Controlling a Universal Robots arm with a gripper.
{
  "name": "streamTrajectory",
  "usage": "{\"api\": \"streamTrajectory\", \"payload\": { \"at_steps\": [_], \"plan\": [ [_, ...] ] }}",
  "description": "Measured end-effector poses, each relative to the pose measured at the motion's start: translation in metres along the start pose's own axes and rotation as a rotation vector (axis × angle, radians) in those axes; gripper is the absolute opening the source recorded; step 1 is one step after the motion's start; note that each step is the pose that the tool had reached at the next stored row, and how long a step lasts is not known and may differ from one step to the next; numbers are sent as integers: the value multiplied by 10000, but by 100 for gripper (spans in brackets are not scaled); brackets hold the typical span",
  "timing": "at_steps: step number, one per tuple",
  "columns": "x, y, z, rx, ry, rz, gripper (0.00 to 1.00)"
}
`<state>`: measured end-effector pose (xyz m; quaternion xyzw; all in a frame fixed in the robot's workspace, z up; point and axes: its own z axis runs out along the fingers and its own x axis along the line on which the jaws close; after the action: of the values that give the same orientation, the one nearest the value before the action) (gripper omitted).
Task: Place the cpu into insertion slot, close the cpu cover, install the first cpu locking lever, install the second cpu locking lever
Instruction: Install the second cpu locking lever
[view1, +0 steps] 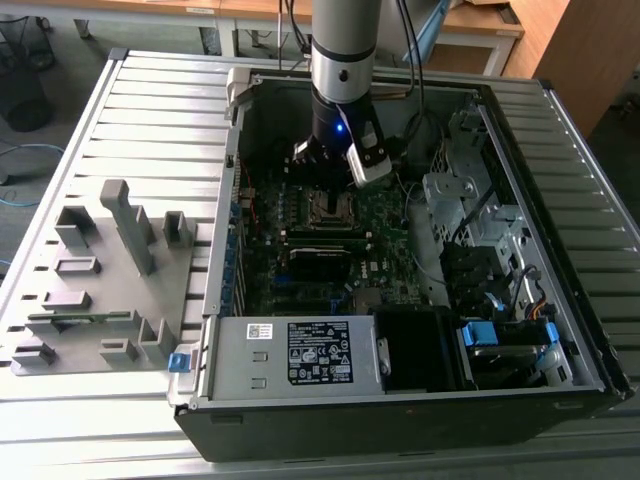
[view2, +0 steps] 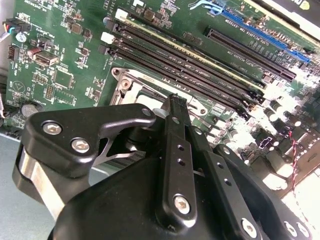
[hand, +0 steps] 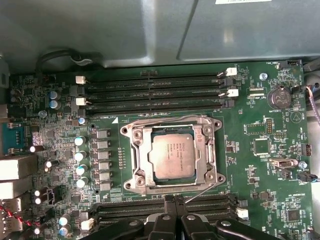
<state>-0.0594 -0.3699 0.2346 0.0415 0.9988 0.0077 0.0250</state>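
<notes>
Silver-grey and flat, the cpu (hand: 172, 156) already sits square in its socket on the green motherboard (hand: 265, 150), so placement looks done. Its dull top carries faint print and shows through the window of the cpu cover (hand: 141, 160), which appears lowered around it. A thin wire lever (hand: 202, 189) slants off one socket corner, seemingly unlatched, so the locking steps look outstanding. The end effector (hand: 177, 205) hangs just beside the socket, clenched, with nothing visible in its grip.
</notes>
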Motion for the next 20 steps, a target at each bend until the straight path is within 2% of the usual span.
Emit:
{"api": "streamTrajectory", "payload": {
  "at_steps": [20],
  "plan": [
    [14,-1,25,-3,-1,2,10]
  ]
}}
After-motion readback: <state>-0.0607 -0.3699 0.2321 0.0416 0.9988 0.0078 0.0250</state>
